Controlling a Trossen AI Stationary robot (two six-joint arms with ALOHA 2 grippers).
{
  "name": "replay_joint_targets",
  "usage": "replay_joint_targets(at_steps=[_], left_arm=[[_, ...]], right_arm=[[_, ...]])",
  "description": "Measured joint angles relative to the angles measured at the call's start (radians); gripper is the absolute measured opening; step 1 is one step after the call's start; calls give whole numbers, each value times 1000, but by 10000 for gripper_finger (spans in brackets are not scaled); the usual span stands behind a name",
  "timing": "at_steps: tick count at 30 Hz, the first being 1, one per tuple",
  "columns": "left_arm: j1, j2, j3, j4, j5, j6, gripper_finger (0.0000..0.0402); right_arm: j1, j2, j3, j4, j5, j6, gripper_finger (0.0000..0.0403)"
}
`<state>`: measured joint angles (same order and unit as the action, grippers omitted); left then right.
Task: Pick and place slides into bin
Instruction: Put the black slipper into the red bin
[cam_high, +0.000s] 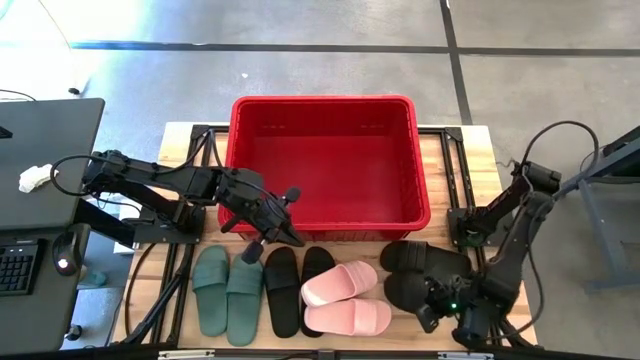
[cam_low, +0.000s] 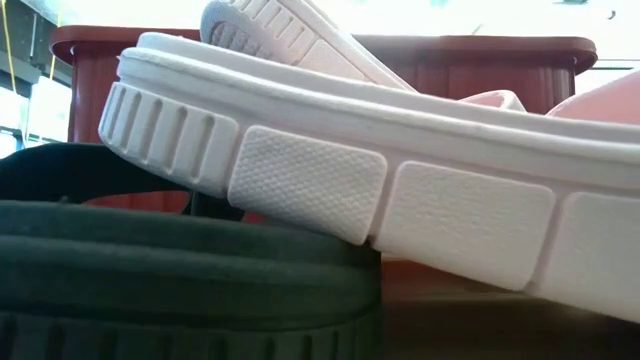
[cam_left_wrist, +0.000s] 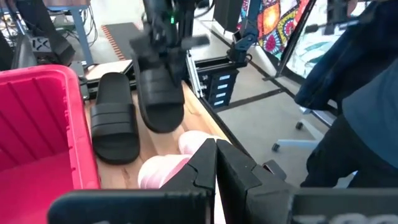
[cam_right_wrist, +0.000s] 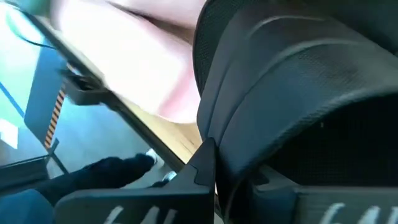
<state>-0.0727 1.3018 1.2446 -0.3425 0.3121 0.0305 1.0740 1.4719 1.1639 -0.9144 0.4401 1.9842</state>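
The red bin (cam_high: 325, 160) stands at the far middle of the wooden worktop (cam_high: 180, 140), and nothing shows inside it. In front of it the slides lie in a row along the near edge: the sage green pair (cam_high: 228, 290) side by side, then a black pair (cam_high: 298, 288) just beside it, then the pale pink pair (cam_high: 346, 298), one pink slide lying partly across the other. In the low view a pink sole (cam_low: 400, 190) rests tilted on a dark slide (cam_low: 180, 270). The second black pair (cam_high: 422, 272) lies at the right end of the row.

The right tool (cam_high: 432, 308) is down at the nearer slide of that right-hand black pair, its fingers closed on the slide; in the left wrist view that black slide (cam_left_wrist: 160, 93) sits under the right arm, beside its mate (cam_left_wrist: 115, 121), and in the right wrist view the black strap (cam_right_wrist: 298, 93) fills the frame above the closed fingers.

The left tool (cam_high: 285, 235) hovers with its fingers pressed together and nothing between them, just in front of the bin's near wall, above the gap between the bin and the first black pair
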Motion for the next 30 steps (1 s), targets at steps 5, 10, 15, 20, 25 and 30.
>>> replay_joint_targets(at_steps=[5,10,15,20,25,30], left_arm=[[0,0,0,6,-91,60,2],[1,0,0,30,-250,77,31],[45,0,0,54,-350,66,93],[219,0,0,53,-200,-135,158],[401,9,0,71,22,-213,202],[482,17,0,203,164,-274,221]], right_arm=[[-3,0,223,-205,209,-167,1],[-52,-1,411,-444,408,-313,1],[-139,0,525,-656,501,-466,0],[-250,-12,545,-645,633,-761,0],[-367,-13,541,-636,649,-936,0],[-456,-13,541,-524,678,-1071,0]])
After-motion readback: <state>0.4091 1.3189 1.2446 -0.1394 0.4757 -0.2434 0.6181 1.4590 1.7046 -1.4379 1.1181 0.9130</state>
